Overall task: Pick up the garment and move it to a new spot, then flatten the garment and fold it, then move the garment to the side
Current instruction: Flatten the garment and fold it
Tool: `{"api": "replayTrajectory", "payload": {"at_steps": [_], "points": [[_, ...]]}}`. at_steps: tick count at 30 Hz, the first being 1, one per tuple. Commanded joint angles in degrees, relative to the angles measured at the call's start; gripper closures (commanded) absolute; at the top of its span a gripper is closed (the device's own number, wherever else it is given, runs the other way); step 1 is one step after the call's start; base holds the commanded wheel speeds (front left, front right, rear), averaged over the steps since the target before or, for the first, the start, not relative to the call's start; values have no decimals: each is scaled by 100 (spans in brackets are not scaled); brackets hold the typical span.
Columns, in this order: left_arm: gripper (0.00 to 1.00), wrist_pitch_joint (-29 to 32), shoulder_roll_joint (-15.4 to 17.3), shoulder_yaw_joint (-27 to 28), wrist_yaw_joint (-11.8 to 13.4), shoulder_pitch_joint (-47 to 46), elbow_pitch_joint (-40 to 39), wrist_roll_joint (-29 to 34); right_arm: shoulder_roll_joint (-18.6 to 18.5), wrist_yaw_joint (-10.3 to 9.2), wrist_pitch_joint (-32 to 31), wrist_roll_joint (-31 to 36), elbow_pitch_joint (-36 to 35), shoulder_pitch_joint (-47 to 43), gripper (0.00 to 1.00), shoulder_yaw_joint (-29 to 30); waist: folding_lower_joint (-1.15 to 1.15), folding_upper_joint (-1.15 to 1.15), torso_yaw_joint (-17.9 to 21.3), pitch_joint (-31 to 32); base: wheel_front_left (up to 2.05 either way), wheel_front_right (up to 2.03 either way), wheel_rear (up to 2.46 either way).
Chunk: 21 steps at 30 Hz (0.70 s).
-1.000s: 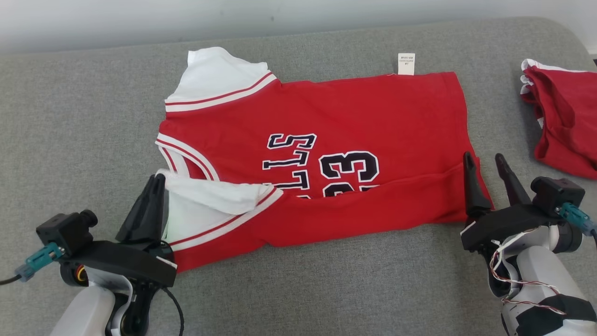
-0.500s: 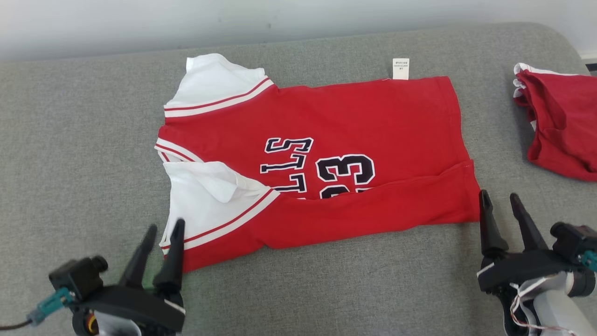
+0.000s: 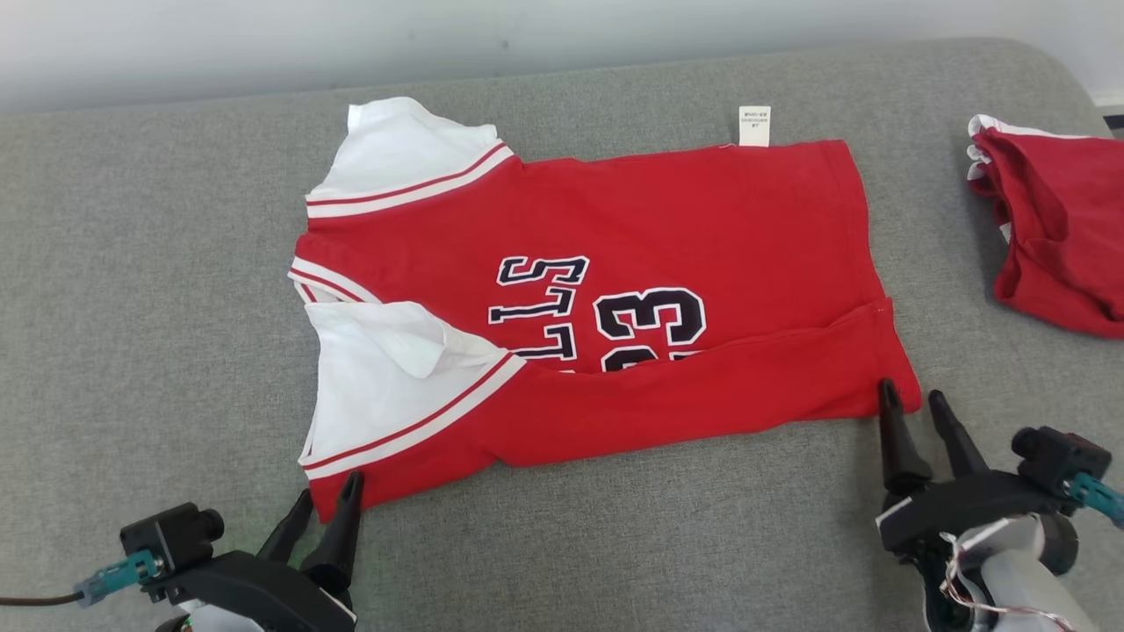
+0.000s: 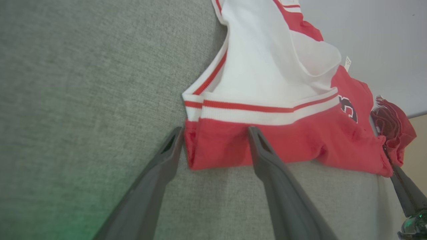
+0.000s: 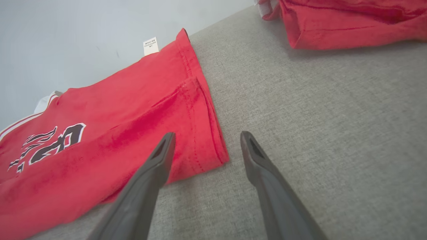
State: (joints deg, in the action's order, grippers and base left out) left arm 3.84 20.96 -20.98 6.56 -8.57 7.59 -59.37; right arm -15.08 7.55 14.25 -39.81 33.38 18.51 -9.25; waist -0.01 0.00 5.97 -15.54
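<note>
The garment (image 3: pixel 650 228) is a red jersey with white sleeves and dark lettering, lying flat on the grey cushion with its near long edge folded over. My left gripper (image 3: pixel 327 493) is open at the jersey's near left corner (image 4: pixel 217 146), which lies between its fingers in the left wrist view. At the near right corner (image 5: pixel 206 146) my right gripper (image 3: pixel 911 397) stands open, one finger over the red hem and the other over bare cushion. Neither holds anything.
A second red garment (image 3: pixel 1058 228) lies bunched at the cushion's far right edge, also seen as a red heap (image 5: pixel 350 20). A pale wall runs behind the grey cushion (image 3: pixel 132 263).
My left gripper let go of the white sleeve, opened, and drew back to the near left corner. The right gripper pulled back toward me to the near right corner. The sleeve settled flat.
</note>
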Motion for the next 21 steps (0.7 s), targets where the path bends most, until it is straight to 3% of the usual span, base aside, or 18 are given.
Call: {"api": "replayTrajectory", "payload": {"at_steps": [1, 4, 5, 6, 7, 8, 16, 21], "points": [[0, 163, 21, -70, 65, -28, 117, -34, 42, -16, -26, -119, 157, 150, 0, -77, 1, 0, -4, -39, 0, 0, 0], [0, 430, -7, -212, 76, -77, 195, -87, 80, -16, -37, -317, 543, 432, 0, -270, 1, 0, -48, -93, 0, 0, 0], [0, 455, -14, -230, 62, -89, 205, -89, 66, -16, -32, -367, 618, 487, 11, -317, 1, 0, -65, -103, 0, 0, 0], [42, 478, -19, -257, 37, -95, 211, -85, 52, -16, -25, -412, 686, 522, 51, -370, 1, 0, -83, -109, 0, 0, 0], [64, 475, -22, -271, 13, -99, 209, -80, 42, -16, -20, -453, 736, 546, 78, -447, 1, 0, -95, -112, 0, 0, 0], [100, 473, -29, -288, -5, -103, 196, -85, 27, -16, -16, -504, 772, 555, 100, -524, 1, 0, -108, -113, 0, 0, 0], [100, 401, 46, -183, -243, 54, -52, -279, -308, -16, 42, -954, 725, 403, 100, -946, 1, 0, -127, -32, 0, 0, 0], [100, 439, 140, -103, -228, 227, -243, -354, -527, -16, 73, -1232, 535, 246, 100, -1193, 1, 0, -91, 59, 0, 0, 0]]}}
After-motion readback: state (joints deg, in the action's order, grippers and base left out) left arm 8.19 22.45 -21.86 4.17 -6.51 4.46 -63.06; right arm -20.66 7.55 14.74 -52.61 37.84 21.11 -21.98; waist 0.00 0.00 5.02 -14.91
